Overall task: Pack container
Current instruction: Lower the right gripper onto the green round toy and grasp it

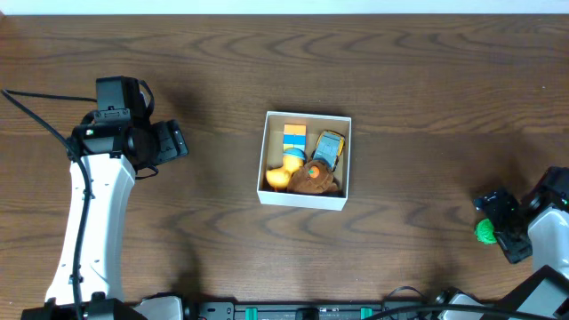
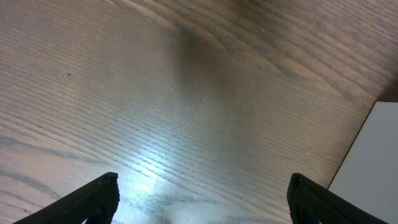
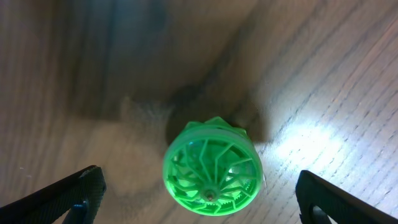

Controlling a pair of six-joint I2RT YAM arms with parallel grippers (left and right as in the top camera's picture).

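Observation:
The container [image 1: 304, 201], a small white square box with a tan bottom, sits at the table's middle. It holds an orange-and-blue block toy [image 1: 293, 139], a yellow toy [image 1: 279, 177], a small truck-like toy [image 1: 328, 148] and a brown toy [image 1: 313, 180]. A round green spoked toy [image 1: 485, 232] lies on the table at the far right; in the right wrist view [image 3: 211, 168] it sits between the fingers of my open right gripper [image 3: 202, 198], untouched. My left gripper [image 2: 202, 199] is open and empty over bare wood left of the box, whose white wall [image 2: 373, 168] shows at its right.
The brown wooden table [image 1: 427, 107] spreads around the box. The left arm [image 1: 93, 213] rises from the front left, the right arm [image 1: 542, 236] from the front right corner.

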